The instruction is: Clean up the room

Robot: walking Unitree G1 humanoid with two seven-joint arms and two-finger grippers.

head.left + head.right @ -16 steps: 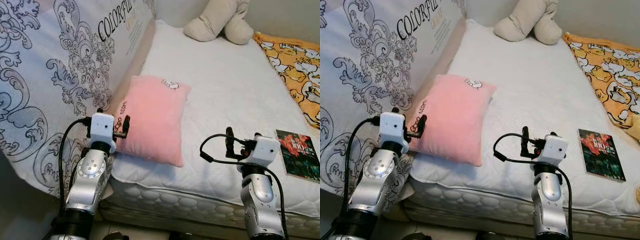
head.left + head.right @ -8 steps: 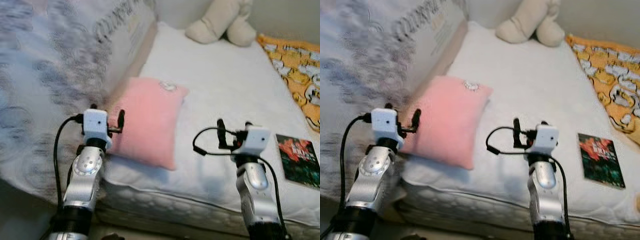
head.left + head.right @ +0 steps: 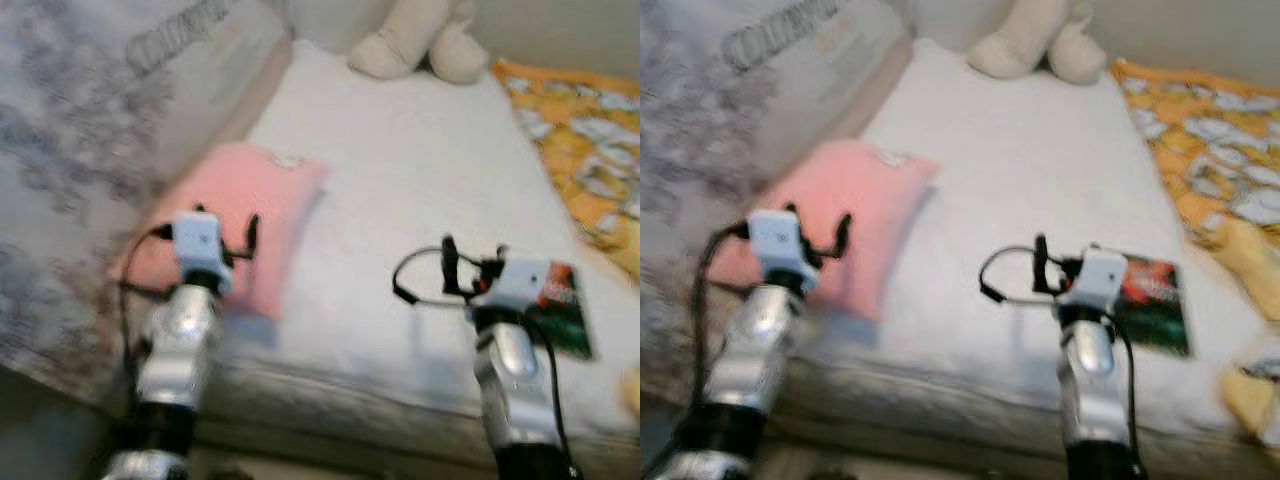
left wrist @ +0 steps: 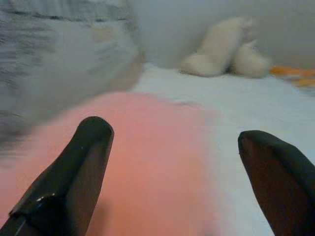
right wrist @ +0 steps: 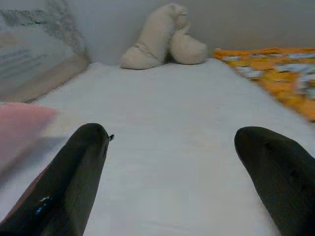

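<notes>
Judging from the blur in both eye views, risked a mistimed reach while the body was moving: could have snagged or shoved rather than grasped.

Far left, at nine o'clock: large patterned bedding point(image 3: 70, 150) propped against the bed's side, crowding the left arm and likely to catch it on any wide swing. Just inboard: left gripper point(image 4: 182, 162), fingers spread wide apart and holding nothing, poised over the pink pillow point(image 3: 250, 215) at the mattress's point(image 3: 400, 200) near left edge. Could have nudged the pillow off that edge if pushed instead of pinched; soft, likely to fold under the fingertips.

Toward twelve o'clock, at the far end: beige plush toy point(image 5: 162, 37), well clear of both arms.

Centre-right: right gripper point(image 5: 172, 167), fingers likewise parted and empty, hovering above bare sheet. At about three o'clock from it, just beside the wrist: dark book point(image 3: 1150, 300) lying flat near the front edge — thin, hard to get under, easy to slide off.

Far right, at two o'clock: orange printed blanket point(image 3: 590, 130), rumpled.
</notes>
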